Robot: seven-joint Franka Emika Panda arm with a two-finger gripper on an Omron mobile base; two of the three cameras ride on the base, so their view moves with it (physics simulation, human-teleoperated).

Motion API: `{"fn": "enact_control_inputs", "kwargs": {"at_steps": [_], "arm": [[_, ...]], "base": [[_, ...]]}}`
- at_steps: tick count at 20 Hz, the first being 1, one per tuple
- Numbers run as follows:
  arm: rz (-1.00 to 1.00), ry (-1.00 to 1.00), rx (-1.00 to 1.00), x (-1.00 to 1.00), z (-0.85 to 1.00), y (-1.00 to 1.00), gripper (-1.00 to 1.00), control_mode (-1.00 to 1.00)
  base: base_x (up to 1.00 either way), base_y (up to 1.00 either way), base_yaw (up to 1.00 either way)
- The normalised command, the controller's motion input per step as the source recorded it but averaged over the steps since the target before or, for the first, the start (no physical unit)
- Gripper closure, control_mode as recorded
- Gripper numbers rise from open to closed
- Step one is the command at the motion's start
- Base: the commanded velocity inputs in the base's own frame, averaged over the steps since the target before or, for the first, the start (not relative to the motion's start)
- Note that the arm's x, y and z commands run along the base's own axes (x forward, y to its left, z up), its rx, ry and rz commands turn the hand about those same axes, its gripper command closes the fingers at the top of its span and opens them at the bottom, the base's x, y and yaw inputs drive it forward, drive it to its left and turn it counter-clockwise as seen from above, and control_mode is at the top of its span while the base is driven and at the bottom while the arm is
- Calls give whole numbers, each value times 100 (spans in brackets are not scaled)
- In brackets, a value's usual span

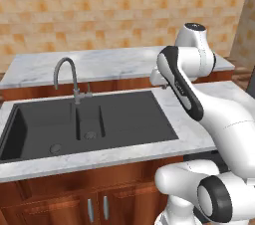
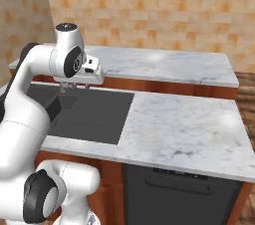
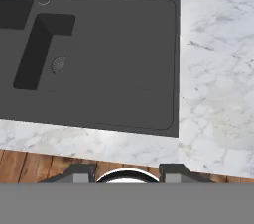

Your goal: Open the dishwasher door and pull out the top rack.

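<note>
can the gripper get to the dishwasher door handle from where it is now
Probably yes, after a long move. The gripper hangs above the sink, while the dishwasher door is closed below the counter edge. The space in front of its handle looks free.

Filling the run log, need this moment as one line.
stage: start | gripper: open, empty, above sink | dishwasher door: closed, under counter right of sink | top rack: hidden | next: reach for door handle

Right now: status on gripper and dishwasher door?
Gripper open, empty, above the sink. Dishwasher door closed, handle untouched. Nothing blocking the door.
</note>
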Motion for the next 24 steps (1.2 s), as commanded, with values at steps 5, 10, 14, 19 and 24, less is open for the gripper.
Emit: {"fn": "enact_control_inputs", "kwargs": {"at_steps": [5, 10, 14, 19, 24], "arm": [[0, 0, 0, 0, 0, 0, -100, 100], [0, 0, 0, 0, 0, 0, -100, 100], [0, 0, 0, 0, 0, 0, -100, 100], [0, 0, 0, 0, 0, 0, -100, 100], [0, 0, 0, 0, 0, 0, -100, 100]], "base": [[0, 0, -11], [0, 0, -41], [-1, 0, -50], [-4, 0, -56], [-17, 0, -56]]}}
